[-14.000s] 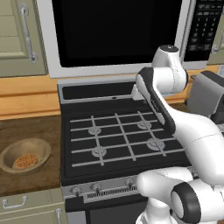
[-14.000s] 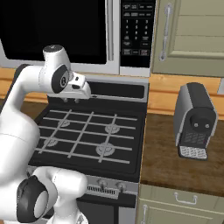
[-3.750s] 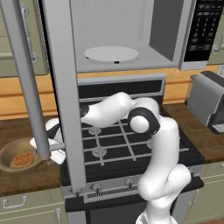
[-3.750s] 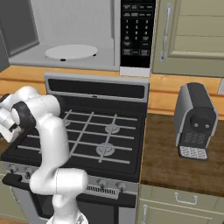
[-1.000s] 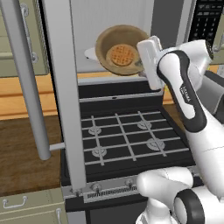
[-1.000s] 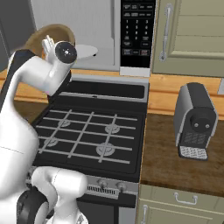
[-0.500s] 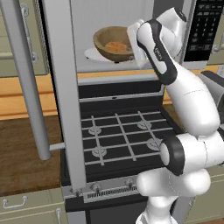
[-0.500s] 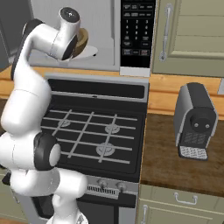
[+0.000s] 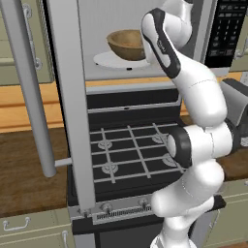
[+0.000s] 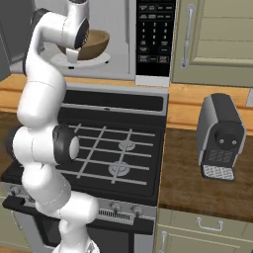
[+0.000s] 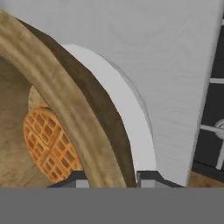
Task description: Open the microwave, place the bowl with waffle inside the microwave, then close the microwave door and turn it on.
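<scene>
Gripper [image 11: 109, 177] tips straddle the thick rim of the wooden bowl [image 9: 127, 44], one finger inside it and one outside, partly closed and holding it by that rim. Just inside the inner finger lies the waffle [image 11: 50, 146], orange-brown with a grid pattern, resting on the bowl's floor. Directly beneath the claw is the white turntable [image 9: 118, 59] of the microwave [image 10: 121, 39]; the bowl sits at or just above it, and whether they touch cannot be told. Beyond the outer finger runs the pale microwave floor, then the black gas stove [image 10: 118, 150] below. Far out to the claw's left stands the microwave door [image 9: 65, 97], swung wide open, with its long bar handle [image 9: 30, 87]. On the claw's right is the black keypad panel [image 10: 154, 37]; its white key markings are too small to read. A grey coffee machine [image 10: 221, 136] stands on the counter well to the right.
</scene>
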You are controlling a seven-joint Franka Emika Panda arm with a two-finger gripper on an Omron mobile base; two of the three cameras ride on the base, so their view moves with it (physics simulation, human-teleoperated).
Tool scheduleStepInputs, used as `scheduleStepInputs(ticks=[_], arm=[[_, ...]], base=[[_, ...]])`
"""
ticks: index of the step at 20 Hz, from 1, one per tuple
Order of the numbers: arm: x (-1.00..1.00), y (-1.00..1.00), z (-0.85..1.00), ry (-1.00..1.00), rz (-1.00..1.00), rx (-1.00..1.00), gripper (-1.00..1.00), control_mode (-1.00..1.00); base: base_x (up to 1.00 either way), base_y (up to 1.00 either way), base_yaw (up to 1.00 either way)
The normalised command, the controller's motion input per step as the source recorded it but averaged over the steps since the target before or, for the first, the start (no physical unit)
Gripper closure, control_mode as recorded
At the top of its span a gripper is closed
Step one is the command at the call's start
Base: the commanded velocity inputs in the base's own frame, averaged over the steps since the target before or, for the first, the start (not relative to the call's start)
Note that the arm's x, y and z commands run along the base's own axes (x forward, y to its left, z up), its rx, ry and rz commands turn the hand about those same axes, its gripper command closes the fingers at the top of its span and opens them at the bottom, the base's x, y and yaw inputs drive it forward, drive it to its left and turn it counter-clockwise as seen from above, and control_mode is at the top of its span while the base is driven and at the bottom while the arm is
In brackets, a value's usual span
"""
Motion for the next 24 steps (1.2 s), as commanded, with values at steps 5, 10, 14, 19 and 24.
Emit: scheduleStepInputs(ticks=[5,10,14,19,24], arm=[[-0.84,0.02,-0.10,-0.37,-0.05,0.00,-1.00,-1.00],[-1.00,0.00,-0.34,-0.39,0.05,0.00,-1.00,-1.00],[-1.00,0.08,-0.80,-0.23,0.26,-0.14,-1.00,-1.00],[-1.00,0.73,-0.63,-0.10,0.48,-0.46,-1.00,-1.00],[-0.69,0.21,-0.24,-0.22,0.71,-0.58,-1.00,-1.00]], base=[[0.00,0.00,0.00],[0.00,0.00,0.00],[0.00,0.00,0.00],[0.00,0.00,0.00],[0.00,0.00,0.00]])
